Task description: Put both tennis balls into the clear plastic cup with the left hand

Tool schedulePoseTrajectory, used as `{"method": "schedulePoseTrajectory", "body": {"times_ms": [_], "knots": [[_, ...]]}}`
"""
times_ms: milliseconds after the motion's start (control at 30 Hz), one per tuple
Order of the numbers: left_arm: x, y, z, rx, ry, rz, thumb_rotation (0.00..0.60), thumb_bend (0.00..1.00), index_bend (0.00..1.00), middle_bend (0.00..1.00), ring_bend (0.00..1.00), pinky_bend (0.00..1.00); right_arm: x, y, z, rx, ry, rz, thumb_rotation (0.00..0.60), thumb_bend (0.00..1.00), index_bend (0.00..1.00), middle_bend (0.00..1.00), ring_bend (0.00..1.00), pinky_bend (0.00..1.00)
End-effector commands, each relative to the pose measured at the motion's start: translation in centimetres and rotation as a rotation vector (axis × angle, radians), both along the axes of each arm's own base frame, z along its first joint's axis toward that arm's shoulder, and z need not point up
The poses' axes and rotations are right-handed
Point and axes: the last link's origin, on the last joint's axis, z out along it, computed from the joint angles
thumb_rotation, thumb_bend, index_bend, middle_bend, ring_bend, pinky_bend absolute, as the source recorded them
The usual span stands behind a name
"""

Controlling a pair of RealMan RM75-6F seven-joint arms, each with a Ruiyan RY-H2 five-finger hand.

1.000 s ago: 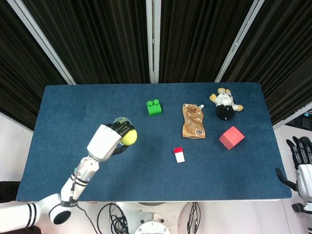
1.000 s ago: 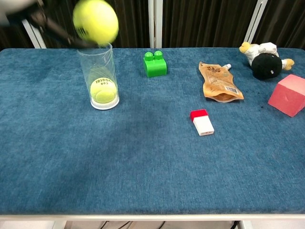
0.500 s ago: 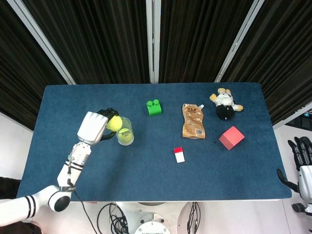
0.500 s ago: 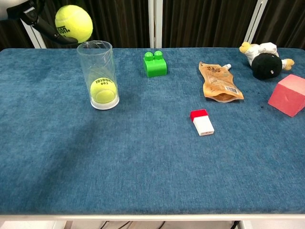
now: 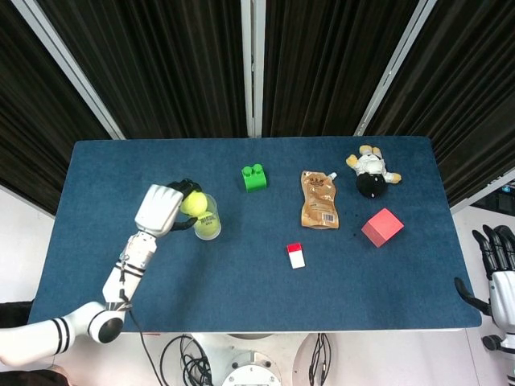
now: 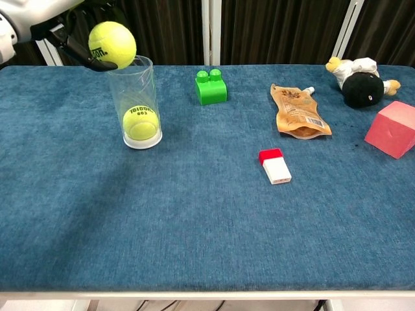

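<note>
A clear plastic cup (image 6: 135,102) (image 5: 211,211) stands upright on the left part of the blue table, with one yellow tennis ball (image 6: 141,122) (image 5: 208,228) lying at its bottom. My left hand (image 5: 159,210) (image 6: 39,16) holds a second tennis ball (image 6: 112,45) (image 5: 192,203) right at the cup's rim, on its left side and slightly above it. My right hand (image 5: 495,256) hangs off the table's right edge, fingers apart, holding nothing.
A green brick (image 6: 211,87) sits right of the cup. Further right lie a brown pouch (image 6: 297,115), a plush toy (image 6: 360,81), a red cube (image 6: 393,128) and a small red-and-white block (image 6: 275,166).
My left hand first swung the ball back to the left of the cup, then brought it right and down again to the cup's rim. The right hand has stayed still.
</note>
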Motion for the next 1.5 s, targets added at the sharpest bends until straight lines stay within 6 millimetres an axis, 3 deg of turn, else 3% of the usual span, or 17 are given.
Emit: {"method": "schedulePoseTrajectory", "body": {"times_ms": [33,133,467,633,733,967,1100,1200,1300,1367,1500], "knots": [[0.1,0.0,-0.1,-0.003,0.009,-0.018,0.600,0.19,0.35,0.43,0.47,0.72,0.0,0.0,0.0,0.000,0.001,-0.001,0.600,0.24,0.00,0.00,0.00,0.00],[-0.1,-0.1,-0.1,-0.010,0.008,-0.014,0.600,0.18,0.28,0.35,0.40,0.68,-0.2,-0.1,0.0,-0.001,0.000,-0.008,0.600,0.24,0.00,0.00,0.00,0.00],[-0.3,-0.4,0.3,-0.017,0.014,-0.016,0.600,0.17,0.23,0.31,0.38,0.65,-0.1,-0.1,-0.1,0.004,0.004,-0.006,0.600,0.24,0.00,0.00,0.00,0.00],[-0.3,-0.8,0.8,-0.027,0.014,-0.024,0.600,0.16,0.16,0.23,0.33,0.62,0.0,-0.1,-0.3,0.010,0.006,-0.008,0.600,0.24,0.00,0.00,0.00,0.00],[-0.4,-0.9,1.1,-0.019,0.011,-0.025,0.600,0.16,0.15,0.19,0.26,0.57,0.1,-0.1,-0.4,0.014,0.007,-0.005,0.600,0.24,0.00,0.00,0.00,0.00],[-1.6,-2.1,3.4,0.056,0.024,-0.027,0.600,0.16,0.18,0.20,0.25,0.56,0.1,0.0,-0.3,0.012,0.010,-0.008,0.600,0.24,0.00,0.00,0.00,0.00],[-4.9,-4.7,5.8,0.111,0.024,0.003,0.600,0.16,0.27,0.24,0.25,0.54,0.0,-0.1,-0.4,0.019,0.017,-0.011,0.600,0.24,0.00,0.00,0.00,0.00],[-9.0,-7.7,7.5,0.164,0.058,0.047,0.600,0.14,0.26,0.24,0.23,0.46,-0.1,-0.4,-0.7,0.034,0.051,-0.004,0.600,0.23,0.00,0.00,0.00,0.00],[-13.3,-11.1,8.4,0.198,0.127,0.119,0.600,0.13,0.18,0.14,0.08,0.27,-0.1,-0.7,-1.1,0.060,0.110,0.015,0.600,0.21,0.00,0.00,0.00,0.00],[-15.8,-13.4,8.7,0.189,0.145,0.202,0.600,0.11,0.06,0.02,0.00,0.11,-0.1,-0.9,-1.5,0.077,0.142,0.026,0.600,0.19,0.00,0.00,0.00,0.00],[-19.0,-16.6,9.1,0.153,0.138,0.324,0.600,0.10,0.00,0.00,0.00,0.03,-0.2,-1.3,-2.3,0.116,0.178,0.024,0.600,0.18,0.00,0.00,0.00,0.00]]}}
